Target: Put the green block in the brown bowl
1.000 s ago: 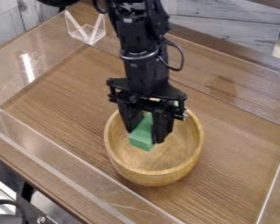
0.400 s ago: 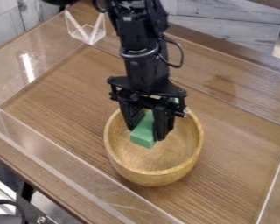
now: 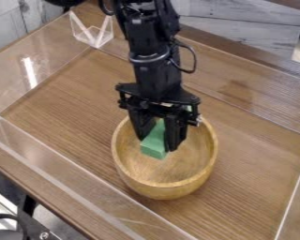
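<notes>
The brown bowl (image 3: 131, 169) is a large round wooden bowl on the table, near the front middle of the camera view. My gripper (image 3: 157, 141) hangs straight down over the bowl's hollow, its black fingers shut on the green block (image 3: 153, 143). The block stands nearly upright between the fingers, its lower end inside the bowl just above the bottom. Whether it touches the bottom I cannot tell.
The wooden table (image 3: 65, 103) is fenced by clear plastic walls (image 3: 40, 150) along the left and front. A clear plastic stand (image 3: 90, 33) sits at the back left. The black arm (image 3: 146, 37) rises from the gripper toward the top.
</notes>
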Robot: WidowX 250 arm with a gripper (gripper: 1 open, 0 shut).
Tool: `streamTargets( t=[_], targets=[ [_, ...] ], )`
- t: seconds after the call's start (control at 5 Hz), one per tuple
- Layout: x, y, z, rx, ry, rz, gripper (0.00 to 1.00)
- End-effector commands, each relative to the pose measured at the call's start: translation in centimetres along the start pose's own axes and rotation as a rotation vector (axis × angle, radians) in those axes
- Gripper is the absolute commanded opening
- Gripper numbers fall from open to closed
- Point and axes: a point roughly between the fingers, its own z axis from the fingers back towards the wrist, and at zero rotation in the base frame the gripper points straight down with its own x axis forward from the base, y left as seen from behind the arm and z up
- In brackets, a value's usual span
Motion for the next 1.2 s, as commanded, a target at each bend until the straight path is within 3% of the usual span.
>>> streamTargets(
  t=[0.0, 1.0],
  targets=[
    [1.40, -0.07, 1.39, -0.006, -0.063, -0.009, 0.00],
    [1.85, 0.17, 1.29, -0.023, -0.068, -0.008, 0.00]
  ],
)
